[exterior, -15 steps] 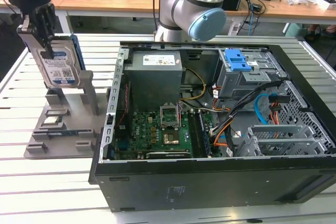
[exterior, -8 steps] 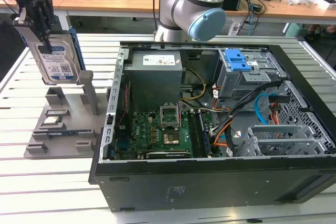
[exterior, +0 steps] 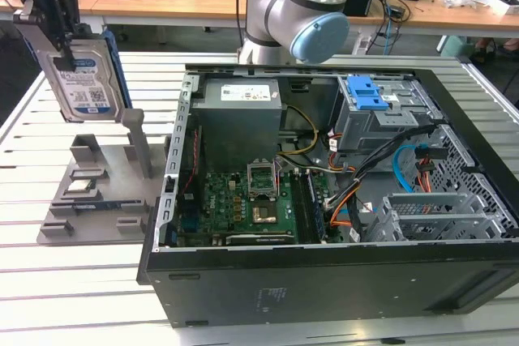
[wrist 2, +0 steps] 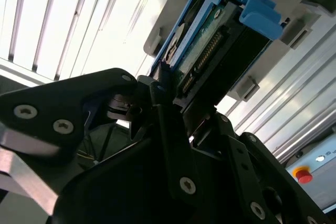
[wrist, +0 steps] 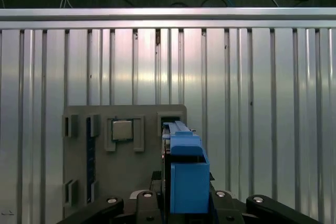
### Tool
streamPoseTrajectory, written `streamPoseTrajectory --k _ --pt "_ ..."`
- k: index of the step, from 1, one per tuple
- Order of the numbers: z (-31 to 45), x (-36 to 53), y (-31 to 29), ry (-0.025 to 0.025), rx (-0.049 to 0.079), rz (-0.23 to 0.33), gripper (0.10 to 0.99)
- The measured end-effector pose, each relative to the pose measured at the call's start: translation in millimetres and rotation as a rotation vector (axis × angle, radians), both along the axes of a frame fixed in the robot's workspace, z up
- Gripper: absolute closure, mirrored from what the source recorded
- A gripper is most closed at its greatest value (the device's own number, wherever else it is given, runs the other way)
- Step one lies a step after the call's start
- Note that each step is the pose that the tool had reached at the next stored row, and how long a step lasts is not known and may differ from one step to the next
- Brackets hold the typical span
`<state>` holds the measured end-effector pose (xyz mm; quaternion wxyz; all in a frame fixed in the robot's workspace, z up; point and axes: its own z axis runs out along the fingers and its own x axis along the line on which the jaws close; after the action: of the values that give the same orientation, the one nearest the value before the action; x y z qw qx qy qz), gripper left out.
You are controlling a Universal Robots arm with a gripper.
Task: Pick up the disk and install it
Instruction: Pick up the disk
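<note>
At the exterior view's left, my fingers (exterior: 62,26) are clamped on the disk (exterior: 87,79) and hold it upright in the air, clear above the grey fixture (exterior: 89,192) on the bench (exterior: 49,289). Pick step looks done, transfer in hand, install not yet. To the right is the open computer case (exterior: 324,281), with the drive cage (exterior: 369,111) and its blue latch at the far side. Seating calls for carrying the disk across and squaring its carrier to a bay, I reckon.
</note>
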<state>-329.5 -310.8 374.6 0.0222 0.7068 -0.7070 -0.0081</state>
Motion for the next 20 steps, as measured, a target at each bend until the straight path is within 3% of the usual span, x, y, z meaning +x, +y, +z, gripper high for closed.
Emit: streamPoseTrajectory --k 20 --pt "38.8 0.0 1.6 0.0 0.0 0.0 0.722"
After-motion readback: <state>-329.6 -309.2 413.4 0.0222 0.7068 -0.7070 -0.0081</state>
